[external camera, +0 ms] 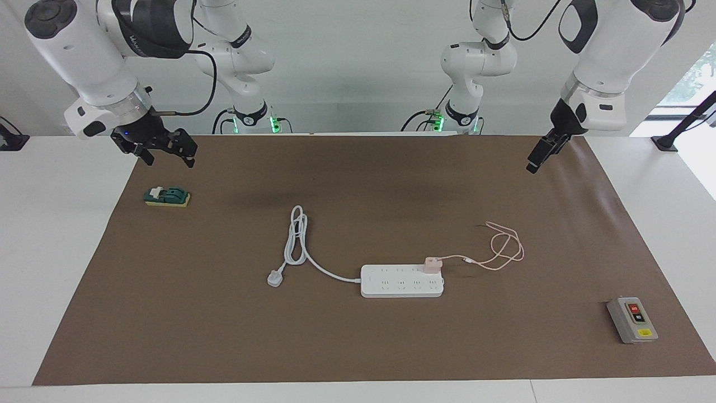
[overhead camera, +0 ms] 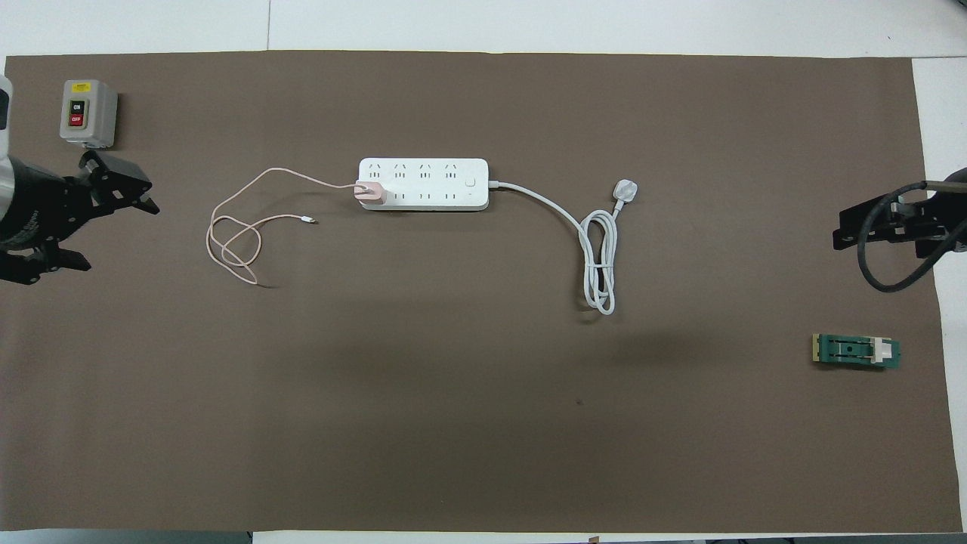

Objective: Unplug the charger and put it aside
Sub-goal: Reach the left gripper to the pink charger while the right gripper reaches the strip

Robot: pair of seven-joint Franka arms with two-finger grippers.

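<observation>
The pale pink charger [external camera: 432, 264] [overhead camera: 370, 193] is plugged into the end socket of the white power strip [external camera: 400, 284] [overhead camera: 423, 183], near the middle of the mat. Its thin pink cable [external camera: 506, 249] [overhead camera: 234, 242] loops loosely toward the left arm's end. My left gripper [external camera: 534, 161] [overhead camera: 121, 236] hangs open and empty over the mat's edge at that end, well apart from the charger. Over the other end, my right gripper [external camera: 168, 157] [overhead camera: 869, 230] waits open and empty above the mat's side edge.
The strip's thick white cord [external camera: 296, 240] [overhead camera: 600, 264] ends in a white plug [external camera: 274, 278] [overhead camera: 627, 189]. A grey switch box [external camera: 632, 319] [overhead camera: 87, 113] sits at the left arm's end. A green block [external camera: 166, 196] [overhead camera: 856, 351] lies below the right gripper. A brown mat [external camera: 358, 347] covers the table.
</observation>
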